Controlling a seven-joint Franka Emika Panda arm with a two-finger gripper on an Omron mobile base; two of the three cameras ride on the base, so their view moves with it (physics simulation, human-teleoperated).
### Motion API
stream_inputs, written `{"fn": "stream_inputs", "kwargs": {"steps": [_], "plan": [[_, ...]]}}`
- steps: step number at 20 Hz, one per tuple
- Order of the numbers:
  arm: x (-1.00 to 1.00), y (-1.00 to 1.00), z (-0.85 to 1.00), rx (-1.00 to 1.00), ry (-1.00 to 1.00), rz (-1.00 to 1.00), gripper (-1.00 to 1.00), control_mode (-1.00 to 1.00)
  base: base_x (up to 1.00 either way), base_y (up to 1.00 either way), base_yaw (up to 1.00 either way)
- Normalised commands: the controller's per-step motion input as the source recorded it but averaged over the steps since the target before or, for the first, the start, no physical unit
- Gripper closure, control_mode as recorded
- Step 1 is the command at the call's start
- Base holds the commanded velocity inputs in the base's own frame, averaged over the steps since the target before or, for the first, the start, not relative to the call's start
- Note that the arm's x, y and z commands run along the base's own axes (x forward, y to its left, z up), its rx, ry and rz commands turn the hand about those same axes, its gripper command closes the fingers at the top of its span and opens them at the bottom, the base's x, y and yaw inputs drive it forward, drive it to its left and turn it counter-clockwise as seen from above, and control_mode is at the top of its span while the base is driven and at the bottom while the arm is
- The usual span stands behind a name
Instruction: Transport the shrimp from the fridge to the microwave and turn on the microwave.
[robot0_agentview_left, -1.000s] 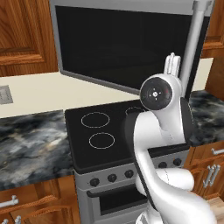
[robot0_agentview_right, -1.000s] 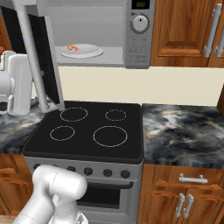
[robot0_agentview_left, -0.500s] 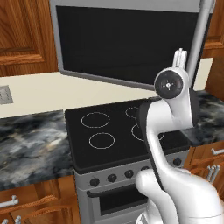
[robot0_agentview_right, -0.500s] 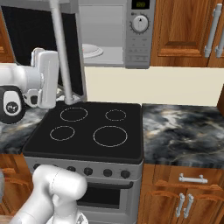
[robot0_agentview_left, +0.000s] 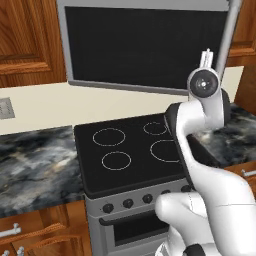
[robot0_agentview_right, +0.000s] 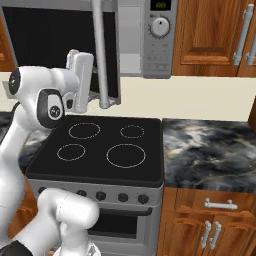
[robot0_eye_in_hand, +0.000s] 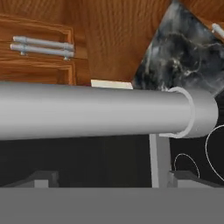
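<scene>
The microwave (robot0_agentview_right: 150, 37) hangs above the stove (robot0_agentview_right: 100, 150), its black glass door (robot0_agentview_left: 145, 47) swung further toward closed than half a second ago; the plate seen inside a second ago is now hidden behind it. The arm has moved with the door. The pincer (robot0_agentview_right: 80, 80) stands released, jaws wide, just beside the long bar handle (robot0_agentview_right: 102, 55), which crosses close in front of the fingertips (robot0_eye_in_hand: 41, 179) in the hand view; contact cannot be confirmed. The shrimp cannot be seen. The side panel carries a round knob (robot0_agentview_right: 160, 26) and a green display (robot0_agentview_right: 160, 4), digits unreadable. The marbled worktop (robot0_agentview_right: 210, 155) flanks the stove.
</scene>
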Motion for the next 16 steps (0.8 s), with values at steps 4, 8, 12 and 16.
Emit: {"fn": "stream_inputs", "kwargs": {"steps": [4, 8, 12, 16], "plan": [[0.7, -0.24, 0.0, 0.08, 0.0, 0.23, -1.0, -1.0, 0.0, 0.0, 0.0], [0.72, -0.2, -0.01, 0.07, 0.02, 0.26, -1.0, -1.0, 0.0, 0.0, 0.0], [0.7, -0.06, 0.0, 0.04, 0.01, 0.27, -1.0, -1.0, 0.0, 0.0, 0.0], [0.56, 0.0, 0.0, 0.0, 0.0, 0.28, -1.0, -1.0, 0.0, 0.0, 0.0]]}}
